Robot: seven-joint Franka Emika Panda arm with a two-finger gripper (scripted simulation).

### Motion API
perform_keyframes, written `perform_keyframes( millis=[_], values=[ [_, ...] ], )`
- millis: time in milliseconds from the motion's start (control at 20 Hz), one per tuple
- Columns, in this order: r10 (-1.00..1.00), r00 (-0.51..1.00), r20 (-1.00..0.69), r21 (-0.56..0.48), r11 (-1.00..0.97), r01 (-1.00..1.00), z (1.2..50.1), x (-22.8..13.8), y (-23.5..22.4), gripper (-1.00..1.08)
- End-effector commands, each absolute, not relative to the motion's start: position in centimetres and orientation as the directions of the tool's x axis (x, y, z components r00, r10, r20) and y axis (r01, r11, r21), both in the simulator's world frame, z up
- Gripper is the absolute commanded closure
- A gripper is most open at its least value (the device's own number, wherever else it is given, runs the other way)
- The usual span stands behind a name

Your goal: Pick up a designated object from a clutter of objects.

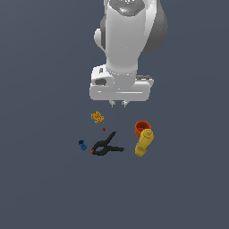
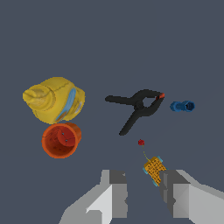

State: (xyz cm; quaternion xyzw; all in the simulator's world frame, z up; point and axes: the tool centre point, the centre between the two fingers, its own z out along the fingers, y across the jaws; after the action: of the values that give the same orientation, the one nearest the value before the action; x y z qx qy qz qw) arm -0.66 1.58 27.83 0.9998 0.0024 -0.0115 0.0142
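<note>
gripper [image 1: 118,103] hovering above the desk [image 1: 44,179], fingers [image 2: 116,192] spread wide, holding nothing | orange-red cup [image 1: 142,127] sitting upright, rim touching the yellow bottle [image 1: 144,142] | black clamp [image 1: 105,146], blue piece [image 1: 82,145], speckled block [image 1: 97,117] lying apart, open desk surrounding the cluster

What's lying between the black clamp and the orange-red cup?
Nothing: bare floor separates the black clamp from the orange-red cup, clearest in the wrist view. The yellow bottle sits beside the cup, off that line.
</note>
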Motion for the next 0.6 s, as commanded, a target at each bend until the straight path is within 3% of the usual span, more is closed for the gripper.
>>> perform_keyframes(
  millis=[0,550],
  values=[
    [-0.001,1.000,-0.019,0.044,-0.999,0.000,26.7,-0.4,2.5,0.20],
    [-0.018,0.999,0.032,0.119,-0.993,-0.022,19.5,0.0,8.9,0.20]
  ],
)
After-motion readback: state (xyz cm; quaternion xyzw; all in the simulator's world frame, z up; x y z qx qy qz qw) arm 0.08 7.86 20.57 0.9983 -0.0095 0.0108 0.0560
